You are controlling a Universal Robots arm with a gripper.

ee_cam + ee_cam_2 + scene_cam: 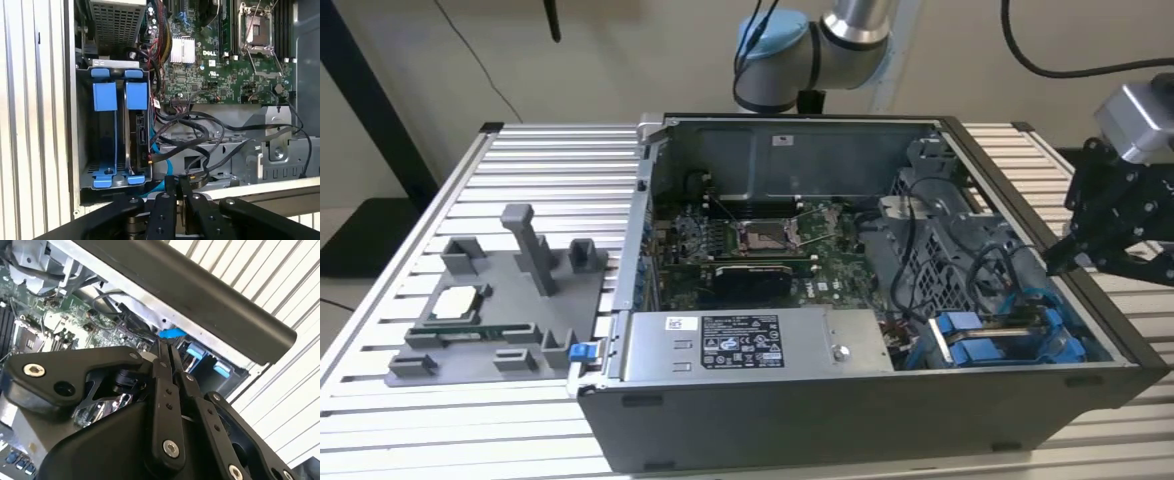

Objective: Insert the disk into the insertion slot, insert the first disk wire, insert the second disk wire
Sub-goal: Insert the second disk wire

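Observation:
The insertion slot (85, 125) (1062, 322) is the grey drive bay in the computer case's near corner on the exterior view's right, with blue tabs at its mouth. Inside it the disk (140, 131) stands edge-on behind a blue carrier tab (136, 95). A thin blue wire (159, 161) (1026, 296) runs from the disk's edge toward my gripper. Black wires (200, 131) loop beside the bay. My gripper (177, 181) (166, 346) (1062, 262) hovers over the case wall by the bay, its fingers shut together with nothing seen between them.
The motherboard (761, 250) with its open CPU socket (256, 27) fills the case's middle. A grey labelled power-supply box (747, 345) lies along the near wall. A grey fixture (494, 300) with small parts stands on the slatted table (440, 420) at the exterior view's left.

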